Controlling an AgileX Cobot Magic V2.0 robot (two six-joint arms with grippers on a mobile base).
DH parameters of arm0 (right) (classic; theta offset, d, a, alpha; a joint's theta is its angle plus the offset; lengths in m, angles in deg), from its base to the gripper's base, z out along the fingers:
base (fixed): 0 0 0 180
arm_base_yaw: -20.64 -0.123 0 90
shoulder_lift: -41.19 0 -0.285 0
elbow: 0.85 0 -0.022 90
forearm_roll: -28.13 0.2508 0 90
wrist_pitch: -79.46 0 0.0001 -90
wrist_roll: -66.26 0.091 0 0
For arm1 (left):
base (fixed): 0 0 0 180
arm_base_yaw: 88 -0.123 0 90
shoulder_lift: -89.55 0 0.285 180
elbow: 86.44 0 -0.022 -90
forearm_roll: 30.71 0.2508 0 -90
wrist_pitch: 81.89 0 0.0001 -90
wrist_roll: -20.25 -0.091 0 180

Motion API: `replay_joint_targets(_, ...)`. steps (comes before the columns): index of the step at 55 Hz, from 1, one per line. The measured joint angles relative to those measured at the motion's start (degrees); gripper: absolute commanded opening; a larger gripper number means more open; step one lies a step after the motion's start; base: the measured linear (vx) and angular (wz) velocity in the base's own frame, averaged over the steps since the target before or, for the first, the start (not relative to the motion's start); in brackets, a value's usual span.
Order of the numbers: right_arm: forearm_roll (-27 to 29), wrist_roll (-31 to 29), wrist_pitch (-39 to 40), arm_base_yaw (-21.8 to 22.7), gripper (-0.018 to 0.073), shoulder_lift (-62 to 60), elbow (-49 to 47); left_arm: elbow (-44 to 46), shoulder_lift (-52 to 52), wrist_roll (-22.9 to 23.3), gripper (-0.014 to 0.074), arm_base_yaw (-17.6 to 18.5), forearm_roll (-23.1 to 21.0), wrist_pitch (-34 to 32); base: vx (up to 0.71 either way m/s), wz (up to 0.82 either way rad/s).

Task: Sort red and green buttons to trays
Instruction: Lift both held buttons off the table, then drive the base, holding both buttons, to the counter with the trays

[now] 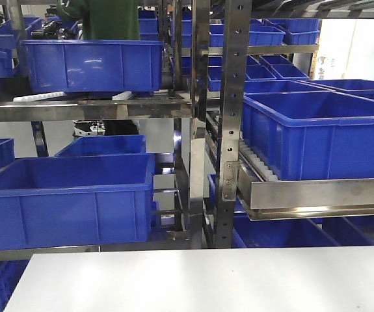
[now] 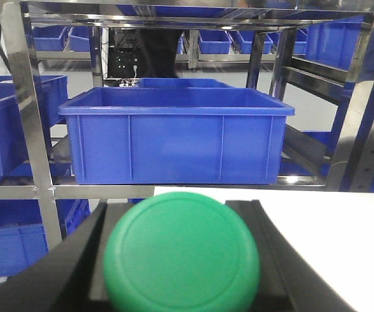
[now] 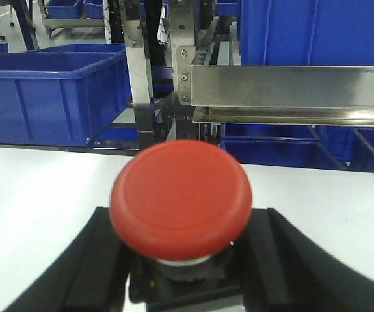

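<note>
left gripper [image 2: 181, 276] clamps green button [image 2: 181, 250]; right gripper [image 3: 183, 276] clamps red button [image 3: 180, 195] (blue crates [image 2: 173, 140] behind).

I see table [image 1: 206, 279] in front, rack [image 1: 231, 97] behind, crates [image 1: 66, 198] on rack; left button [image 2: 181, 250] in left gripper [image 2: 181, 273], right button [image 3: 180, 198] in right gripper [image 3: 183, 286].
</note>
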Motion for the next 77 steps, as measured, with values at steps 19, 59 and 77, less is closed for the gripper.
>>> replay_joint_targets(19,0.00,0.00,-0.14,0.00,-0.0005,0.00,0.00,0.00,0.00,0.00,0.0000,0.00,-0.06,0.00,-0.01,0.09)
replay_joint_targets(59,0.00,0.00,-0.14,0.00,-0.0005,0.00,0.00,0.00,0.00,0.00,0.0000,0.00,-0.17,0.06,-0.10,0.61)
replay_joint_targets(77,0.00,-0.05,-0.14,0.00,-0.0005,0.00,0.00,0.00,0.00,0.00,0.0000,0.00,-0.17,0.11,-0.16,0.62)
